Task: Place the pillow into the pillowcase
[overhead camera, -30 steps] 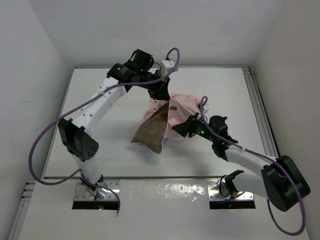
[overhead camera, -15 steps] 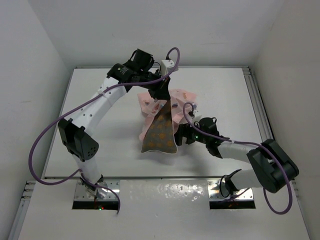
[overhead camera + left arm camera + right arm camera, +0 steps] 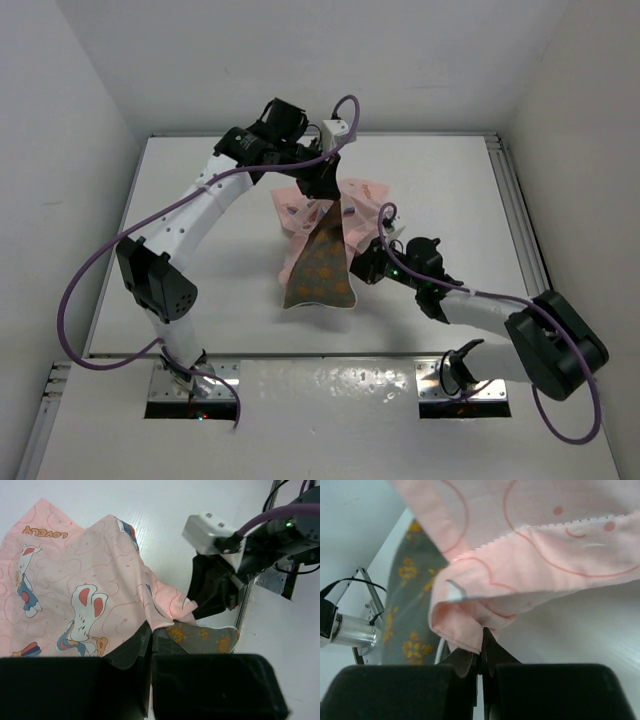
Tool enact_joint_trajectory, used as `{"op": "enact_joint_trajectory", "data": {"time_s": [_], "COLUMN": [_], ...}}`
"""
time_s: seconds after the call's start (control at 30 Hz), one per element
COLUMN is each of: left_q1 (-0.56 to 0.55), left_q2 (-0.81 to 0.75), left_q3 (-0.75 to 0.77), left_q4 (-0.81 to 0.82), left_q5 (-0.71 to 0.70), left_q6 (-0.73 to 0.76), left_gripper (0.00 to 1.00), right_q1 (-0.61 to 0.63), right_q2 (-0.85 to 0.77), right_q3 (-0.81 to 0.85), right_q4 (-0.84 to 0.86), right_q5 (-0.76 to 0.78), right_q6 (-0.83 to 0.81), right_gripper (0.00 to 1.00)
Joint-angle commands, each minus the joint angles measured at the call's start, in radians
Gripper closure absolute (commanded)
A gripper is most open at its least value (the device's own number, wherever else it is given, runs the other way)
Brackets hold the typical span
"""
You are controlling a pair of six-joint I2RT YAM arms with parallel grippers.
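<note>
My left gripper (image 3: 322, 186) hangs above the table's middle, shut on the bunched top of the pink rabbit-print pillowcase (image 3: 345, 200). The brown orange-dotted pillow (image 3: 320, 262) hangs from that bunch, its narrow upper end inside the cloth and its wide lower edge near the table. In the left wrist view the jaws of the left gripper (image 3: 150, 636) pinch pink pillowcase (image 3: 75, 585), and a corner of the pillow (image 3: 207, 637) shows beside them. My right gripper (image 3: 364, 266) is just right of the pillow. Its jaws (image 3: 482, 642) are shut on a folded edge of the pillowcase (image 3: 470, 615), with the pillow (image 3: 407, 590) behind.
White walls enclose the white table (image 3: 450, 180) on three sides. A metal rail (image 3: 520, 220) runs along its right edge. Purple cables loop off both arms. The right arm's body (image 3: 215, 587) sits close in front of the left gripper.
The right gripper moved left to the pillow's side, opened, then shut on a pillowcase fold. The pillow swung from slanted to hanging straight down. The left gripper stayed put.
</note>
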Motion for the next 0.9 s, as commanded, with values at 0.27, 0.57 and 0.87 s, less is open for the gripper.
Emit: {"op": "enact_joint_trajectory", "data": {"time_s": [0.27, 0.57, 0.87], "left_q1": [-0.007, -0.002, 0.001], "left_q2": [-0.061, -0.066, 0.161], "left_q3": [0.104, -0.063, -0.093], "left_q4": [0.081, 0.127, 0.171], "left_q5": [0.047, -0.215, -0.152], "left_q6": [0.010, -0.008, -0.069], "left_gripper": [1.00, 1.00, 0.50], "right_q1": [-0.074, -0.062, -0.097], "right_q2": [-0.278, -0.477, -0.421], "right_q3": [-0.127, -0.012, -0.190], "right_q4": [-0.028, -0.107, 0.122], "right_q5": [0.023, -0.168, -0.124], "right_q6": [-0.098, -0.049, 0.173], "right_gripper": [1.00, 1.00, 1.00]}}
